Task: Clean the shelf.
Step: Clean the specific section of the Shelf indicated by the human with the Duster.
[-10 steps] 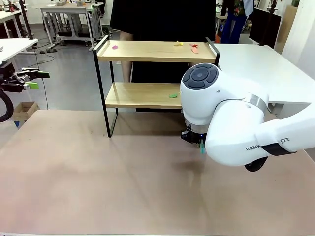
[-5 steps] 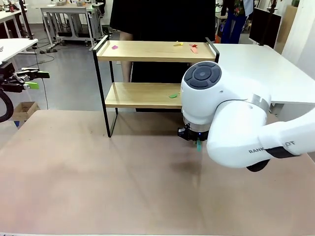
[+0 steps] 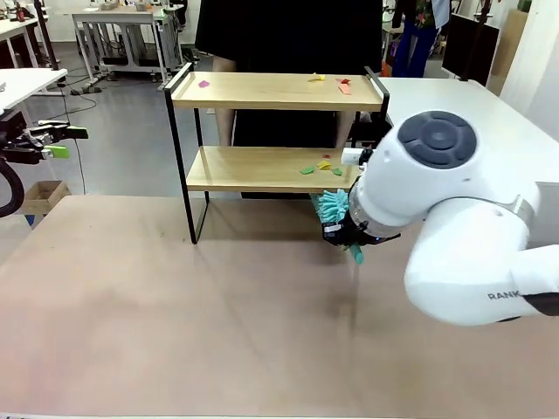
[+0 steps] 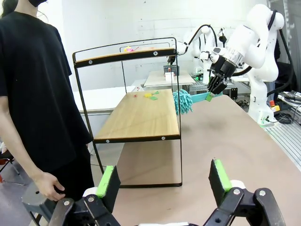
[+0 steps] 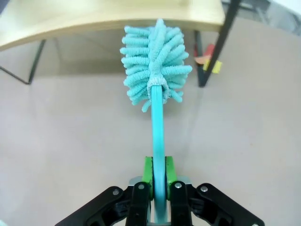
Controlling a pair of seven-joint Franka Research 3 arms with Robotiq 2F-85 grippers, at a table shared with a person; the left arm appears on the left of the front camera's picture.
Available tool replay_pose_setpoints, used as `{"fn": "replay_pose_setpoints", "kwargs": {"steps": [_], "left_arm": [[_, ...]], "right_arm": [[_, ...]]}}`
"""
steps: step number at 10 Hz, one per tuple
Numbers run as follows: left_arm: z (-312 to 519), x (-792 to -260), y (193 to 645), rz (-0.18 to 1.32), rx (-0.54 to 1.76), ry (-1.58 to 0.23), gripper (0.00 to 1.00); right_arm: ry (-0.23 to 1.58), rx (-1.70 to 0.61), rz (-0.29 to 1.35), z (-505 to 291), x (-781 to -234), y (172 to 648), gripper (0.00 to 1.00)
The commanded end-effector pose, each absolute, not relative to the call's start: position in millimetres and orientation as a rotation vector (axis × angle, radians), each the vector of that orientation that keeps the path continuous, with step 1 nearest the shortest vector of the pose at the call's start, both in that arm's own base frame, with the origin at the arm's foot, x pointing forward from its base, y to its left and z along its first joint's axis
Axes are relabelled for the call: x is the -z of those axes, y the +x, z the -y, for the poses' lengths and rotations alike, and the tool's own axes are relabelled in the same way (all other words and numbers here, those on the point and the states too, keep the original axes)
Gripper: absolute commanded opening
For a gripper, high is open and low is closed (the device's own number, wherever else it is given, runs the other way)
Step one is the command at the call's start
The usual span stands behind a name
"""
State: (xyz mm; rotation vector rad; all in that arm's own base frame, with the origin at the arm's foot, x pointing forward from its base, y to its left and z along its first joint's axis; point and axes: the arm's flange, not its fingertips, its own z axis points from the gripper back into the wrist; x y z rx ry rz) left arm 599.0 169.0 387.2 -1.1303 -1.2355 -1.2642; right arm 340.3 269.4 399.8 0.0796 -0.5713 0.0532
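My right end effector (image 5: 159, 175) pinches the flat handle of a teal microfibre duster (image 5: 154, 75), fluffy head pointing forward, ready, I judge, to sweep. The head sits just beside the lower board of the shelf (image 3: 253, 170), which stands at the desk's (image 3: 175, 305) far side with paper scraps (image 3: 323, 164) on both boards. My left end effector (image 4: 162, 181) hangs spread and empty, well clear.

Open tabletop (image 3: 175, 323) lies near and left of the shelf (image 3: 262, 91). The right arm (image 3: 463, 253) and its duster (image 3: 332, 206) block the shelf's near right end. A person (image 3: 288, 35) stands against the far side. The gap between boards is free at left.
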Motion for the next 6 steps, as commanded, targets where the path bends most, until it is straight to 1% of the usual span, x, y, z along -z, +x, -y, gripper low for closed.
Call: {"fn": "replay_pose_setpoints", "kwargs": {"steps": [1, 3, 6], "left_arm": [[-169, -389, 598, 1.239, 1.275, -1.126, 1.00], [-169, -389, 598, 1.239, 1.275, -1.126, 1.00], [-169, -389, 598, 1.239, 1.275, -1.126, 1.00]], "right_arm": [[0.225, -0.216, 0.486, -229, -417, 333, 0.13], [0.337, -0.379, 0.422, -218, -423, 328, 0.13], [0.495, -0.564, 0.289, -205, -429, 325, 0.13]]}}
